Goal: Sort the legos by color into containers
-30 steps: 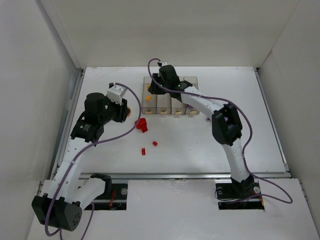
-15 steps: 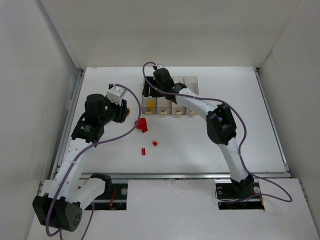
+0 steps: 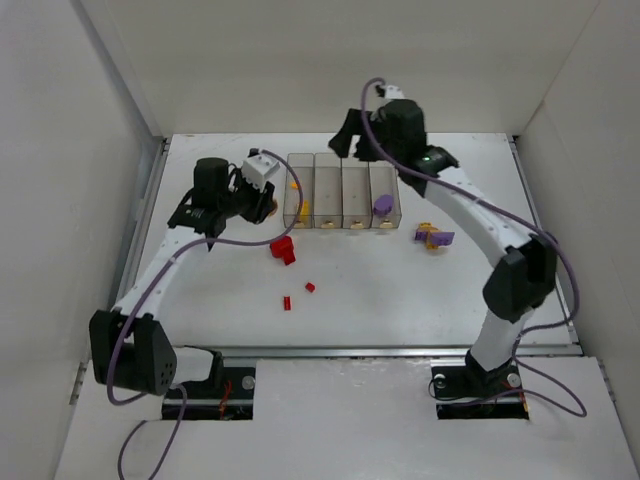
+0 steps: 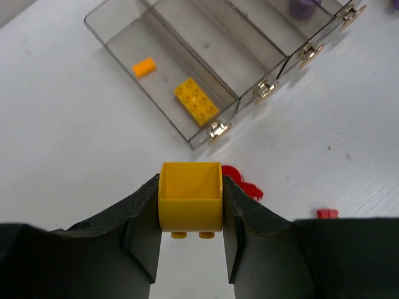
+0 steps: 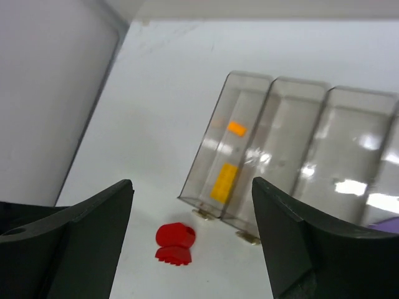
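Motion on both sides is what we are seeing. The right tool (image 5: 192, 187), which was clenched low over the bins (image 3: 343, 158) a second ago, is now standing released and empty, lifted up behind the far end of the row. The leftmost bin (image 4: 121, 40) is now showing two pieces, a yellow plate (image 4: 196, 103) and a small orange bit (image 4: 144, 66), so we are judging that a drop has just gone in there. The left tool (image 3: 262, 200) has swung away from beside the red cluster (image 3: 283, 249) toward that same bin. It is grasping a yellow brick (image 4: 190, 196) between its jaws, hanging just beside the bin's near end and not yet over it. We are reading this as the carry step for yellow, with a release over the leftmost bin not yet done. A purple piece (image 3: 382, 203) is lying in the rightmost bin. Waiting on the surface (image 4: 75, 156) are the red cluster, the red bits (image 3: 309, 287) nearer the arms, and a purple-and-yellow cluster (image 3: 434, 237) right of the row, so we are placing the sort around midway.
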Robot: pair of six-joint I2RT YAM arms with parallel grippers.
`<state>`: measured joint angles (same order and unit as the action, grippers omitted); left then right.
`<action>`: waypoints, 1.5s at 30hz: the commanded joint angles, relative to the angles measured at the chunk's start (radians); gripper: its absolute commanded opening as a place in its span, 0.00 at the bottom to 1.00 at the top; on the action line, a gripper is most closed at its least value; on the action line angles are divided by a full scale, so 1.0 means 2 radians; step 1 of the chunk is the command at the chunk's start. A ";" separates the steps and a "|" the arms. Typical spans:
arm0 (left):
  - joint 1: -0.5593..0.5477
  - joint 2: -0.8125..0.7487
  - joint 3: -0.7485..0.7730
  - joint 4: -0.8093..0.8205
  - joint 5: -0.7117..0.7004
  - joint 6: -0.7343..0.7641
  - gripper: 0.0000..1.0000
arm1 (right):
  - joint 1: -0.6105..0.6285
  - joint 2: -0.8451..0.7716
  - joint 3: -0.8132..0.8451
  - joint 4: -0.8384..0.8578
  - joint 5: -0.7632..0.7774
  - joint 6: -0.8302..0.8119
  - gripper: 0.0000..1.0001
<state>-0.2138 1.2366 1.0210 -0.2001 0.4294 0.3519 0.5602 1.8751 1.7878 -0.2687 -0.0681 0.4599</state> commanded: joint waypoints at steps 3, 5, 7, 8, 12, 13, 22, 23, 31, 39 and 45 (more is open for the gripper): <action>-0.011 0.040 0.049 0.083 0.109 0.167 0.00 | -0.061 -0.107 -0.088 0.021 -0.015 -0.032 0.82; -0.011 0.064 0.028 0.144 0.114 0.242 0.00 | -0.073 -0.140 -0.130 0.016 -0.002 -0.039 0.82; -0.011 0.097 0.054 0.157 0.106 0.268 0.00 | -0.078 -0.160 -0.158 0.016 0.005 -0.044 0.82; -0.011 0.145 0.075 0.147 0.106 0.279 0.00 | -0.078 -0.169 -0.184 0.016 0.005 -0.044 0.82; -0.001 0.244 0.176 0.081 0.130 0.299 0.00 | -0.088 -0.202 -0.236 0.016 0.010 -0.049 0.82; -0.001 0.254 0.182 0.081 0.152 0.309 0.00 | -0.088 -0.207 -0.244 0.016 0.010 -0.049 0.82; -0.010 0.333 0.219 0.110 0.152 0.298 0.00 | -0.103 -0.229 -0.285 0.012 0.019 -0.054 0.82; -0.010 0.334 0.224 0.110 0.152 0.298 0.00 | -0.103 -0.229 -0.285 0.012 0.019 -0.054 0.82; -0.010 0.369 0.252 0.087 0.147 0.270 0.18 | -0.103 -0.224 -0.285 0.002 0.019 -0.054 0.82; -0.010 0.373 0.257 0.077 0.147 0.253 0.55 | -0.103 -0.229 -0.285 -0.003 0.019 -0.058 0.82; -0.010 0.363 0.257 0.061 0.147 0.246 0.62 | -0.103 -0.233 -0.285 -0.003 0.010 -0.058 0.82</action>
<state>-0.2344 1.9965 1.4929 -0.0536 0.6922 0.8619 0.3603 1.4498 1.2140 -0.2848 -0.0414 0.3565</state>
